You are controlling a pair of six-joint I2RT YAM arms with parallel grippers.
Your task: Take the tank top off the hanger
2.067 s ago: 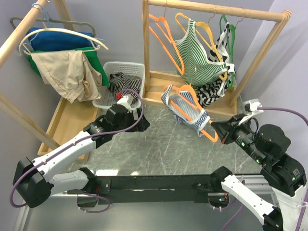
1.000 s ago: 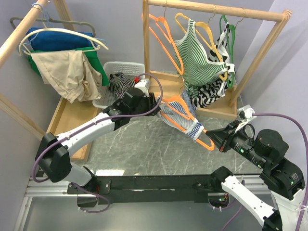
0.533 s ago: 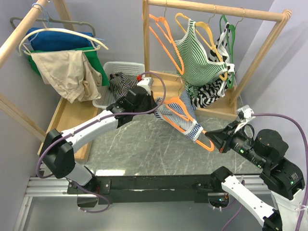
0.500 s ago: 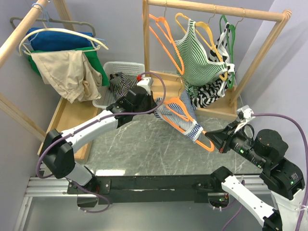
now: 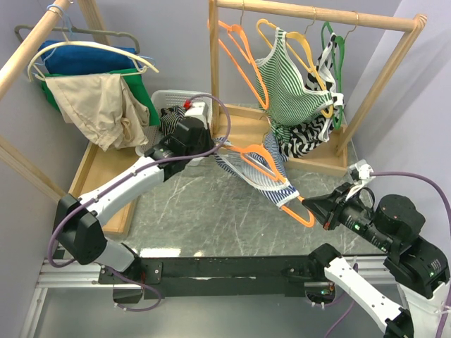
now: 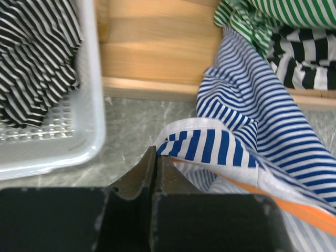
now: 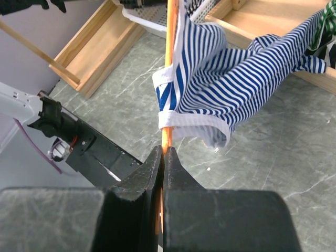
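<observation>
The blue-and-white striped tank top [image 7: 236, 79] hung bunched on an orange hanger [image 7: 169, 47], stretched in the air between the two arms above the grey marbled table [image 5: 211, 218]. The garment's far side trailed toward the wooden base of the clothes rack [image 5: 317, 13].

The left gripper [image 6: 156, 153] had its fingers pressed together on the white-trimmed edge of the tank top, pinching the fabric at the fingertips on the side nearest the white basket [image 6: 90, 94]. The right gripper [image 7: 162, 152] was clamped tight on the thin orange rod at the hanger's low end, with the striped cloth gathered just above its fingertips.

A black-and-white striped garment [image 6: 37, 52] lay crumpled in the basket, which sat on the grey marbled table just beside the left gripper. On the rack behind, a green-and-white striped top [image 5: 289, 77] hung from a yellow hanger, with empty orange hangers to its left and a black-and-white patterned piece below it. A second rack at far left carried blue, green and beige clothes [image 5: 99, 98].
</observation>
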